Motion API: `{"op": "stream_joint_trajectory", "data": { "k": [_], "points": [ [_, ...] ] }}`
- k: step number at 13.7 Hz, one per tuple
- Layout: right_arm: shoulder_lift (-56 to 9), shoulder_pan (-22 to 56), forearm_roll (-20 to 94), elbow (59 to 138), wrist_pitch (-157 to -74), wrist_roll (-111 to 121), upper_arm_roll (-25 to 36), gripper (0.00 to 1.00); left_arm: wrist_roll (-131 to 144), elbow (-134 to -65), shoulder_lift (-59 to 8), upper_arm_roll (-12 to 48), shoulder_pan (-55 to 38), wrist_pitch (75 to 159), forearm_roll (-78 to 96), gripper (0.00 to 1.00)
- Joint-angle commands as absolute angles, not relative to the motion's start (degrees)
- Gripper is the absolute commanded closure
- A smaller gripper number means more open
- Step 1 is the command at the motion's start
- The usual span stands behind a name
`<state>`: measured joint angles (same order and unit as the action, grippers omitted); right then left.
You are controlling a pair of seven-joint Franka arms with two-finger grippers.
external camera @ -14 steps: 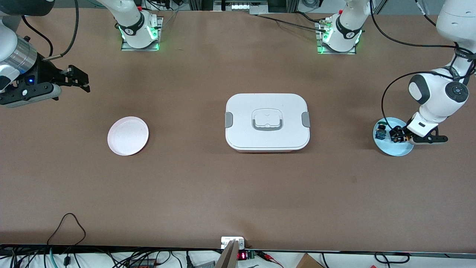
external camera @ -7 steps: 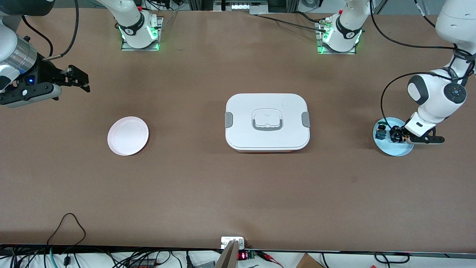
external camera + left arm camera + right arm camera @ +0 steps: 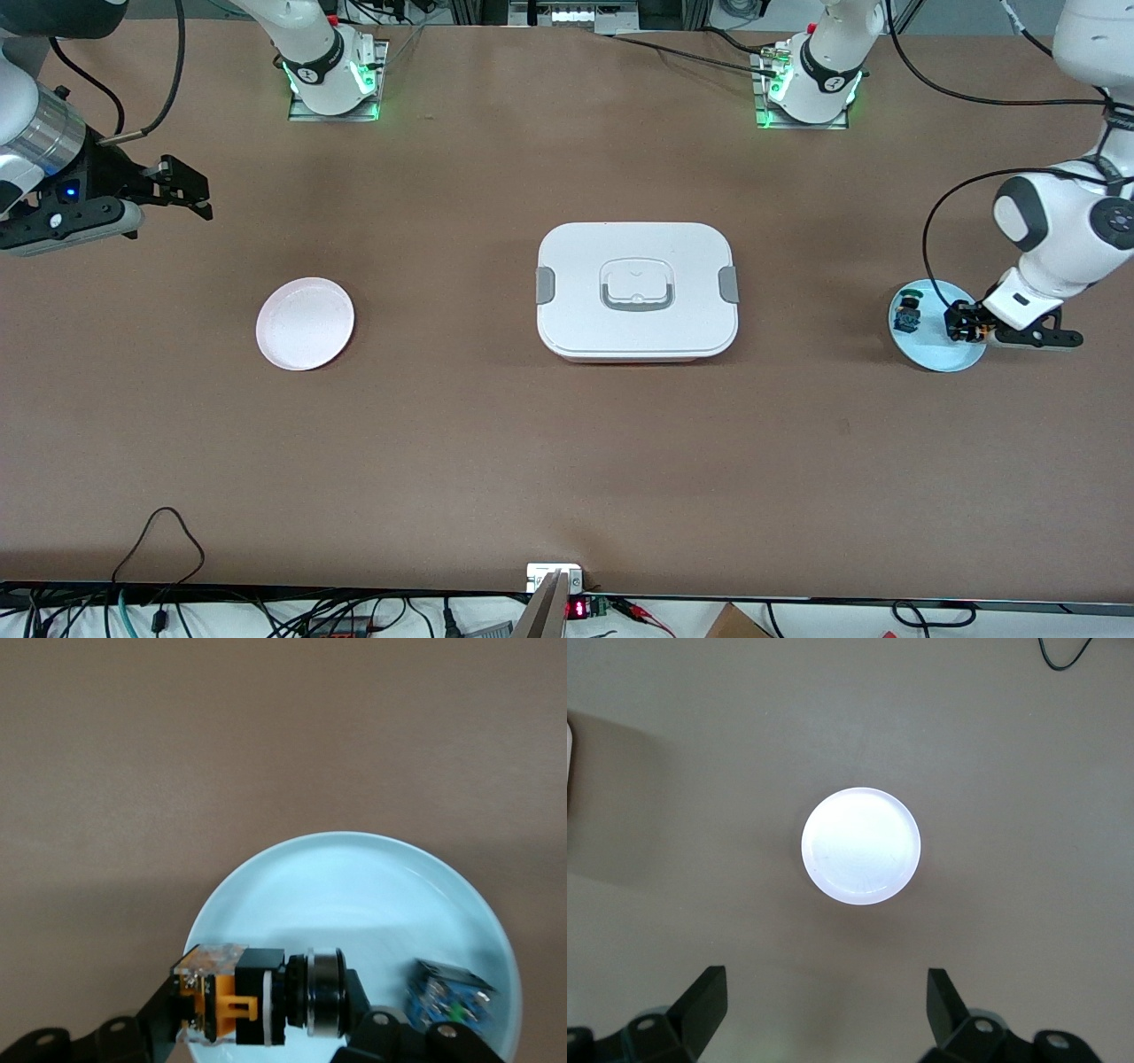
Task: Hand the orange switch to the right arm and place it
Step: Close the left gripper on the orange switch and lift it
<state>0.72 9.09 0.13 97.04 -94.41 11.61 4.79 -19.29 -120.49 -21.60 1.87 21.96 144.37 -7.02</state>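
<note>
The orange switch (image 3: 967, 324), black with an orange and clear end, lies sideways in my left gripper (image 3: 962, 321), which is shut on it just above the light blue plate (image 3: 937, 352) at the left arm's end of the table. In the left wrist view the switch (image 3: 257, 997) sits between the black fingers (image 3: 368, 1028) over the plate (image 3: 354, 895). My right gripper (image 3: 190, 189) hangs open and empty above the table at the right arm's end, its fingers (image 3: 704, 1001) spread wide, with the pink plate (image 3: 860, 846) below.
A green-capped blue switch (image 3: 906, 312) lies on the blue plate, also in the left wrist view (image 3: 447, 997). A white lidded box (image 3: 636, 290) with grey clips stands mid-table. The pink plate (image 3: 305, 323) lies toward the right arm's end.
My left gripper, holding the orange switch, has risen a little, staying over the blue plate's rim. The right arm has not moved.
</note>
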Motion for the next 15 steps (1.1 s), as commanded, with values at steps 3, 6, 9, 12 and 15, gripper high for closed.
{"op": "stream_joint_trajectory", "data": {
  "k": [3, 6, 9, 12, 15],
  "points": [
    [1.14, 8.61, 0.88, 97.12, -94.66, 11.34, 4.66, 0.0, -20.04, -101.01, -22.32, 5.09, 21.27, 112.97, -7.29, 0.8],
    [0.62, 8.53, 0.7, 96.86, -95.36, 11.34, 4.66, 0.0, -20.04, -98.27, -22.32, 7.63, 21.09, 105.84, -6.86, 0.8],
    [0.09, 8.17, 0.7, 95.89, -95.36, 11.34, 4.66, 0.0, -21.87, -98.35, -23.37, 11.33, 21.36, 102.93, -4.85, 0.8],
    [-0.09, 8.09, 0.62, 95.45, -95.27, 11.34, 4.75, 0.0, -40.55, -98.26, -25.92, 12.3, 21.18, 103.18, 4.36, 0.81],
    [-0.35, 8.09, 0.18, 95.1, -95.27, 11.43, 4.83, 0.0, -62.15, -97.47, -29.26, 13.53, 20.48, 103.18, 12.72, 0.84]
  ]
}}
